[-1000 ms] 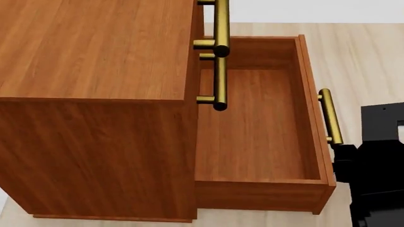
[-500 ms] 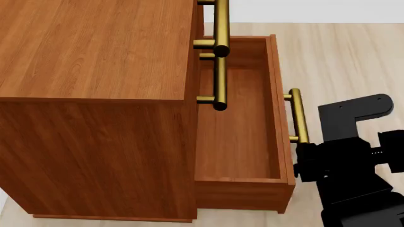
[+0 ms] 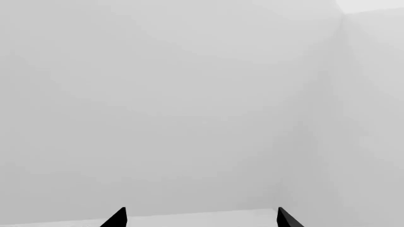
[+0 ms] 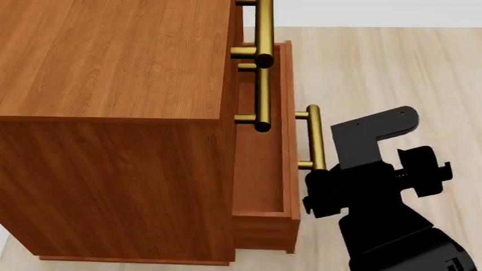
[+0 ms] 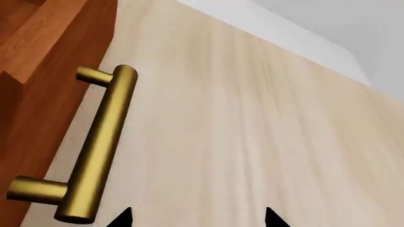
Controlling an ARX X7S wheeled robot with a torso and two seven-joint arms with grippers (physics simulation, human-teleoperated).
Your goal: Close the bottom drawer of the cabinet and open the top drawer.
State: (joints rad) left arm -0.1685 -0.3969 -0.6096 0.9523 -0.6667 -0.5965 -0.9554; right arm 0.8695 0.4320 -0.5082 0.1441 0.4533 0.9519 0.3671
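Reddish-brown wood grain fills most of the head view: the cabinet (image 4: 113,113) is seen from above and to one side, its flat top nearest the camera. The bottom drawer (image 4: 263,186) is shown pulled partly out of the front, with a narrow strip of its inner floor visible between the cabinet face and its front panel. Its brass bar handle (image 4: 314,138) projects toward the pale plank floor (image 4: 391,68). Above it, the brass handles of the two higher drawers are seen stacked almost in line — the top drawer's handle (image 4: 263,28) and the middle drawer's handle (image 4: 261,99) — both close against the cabinet front, so those drawers appear shut.

The right gripper (image 4: 320,195) is found just beside the lower end of the bottom drawer's handle, its black body spreading toward the lower right of the head view; whether contact is made with the bar or the drawer front cannot be told. In the right wrist view the same handle (image 5: 94,151) is seen beside the two black fingertips (image 5: 123,218), which are set apart with nothing between them.

The left gripper (image 3: 200,218) is seen only in its own wrist view — two dark fingertips held wide apart against a plain pale grey wall (image 3: 189,94).
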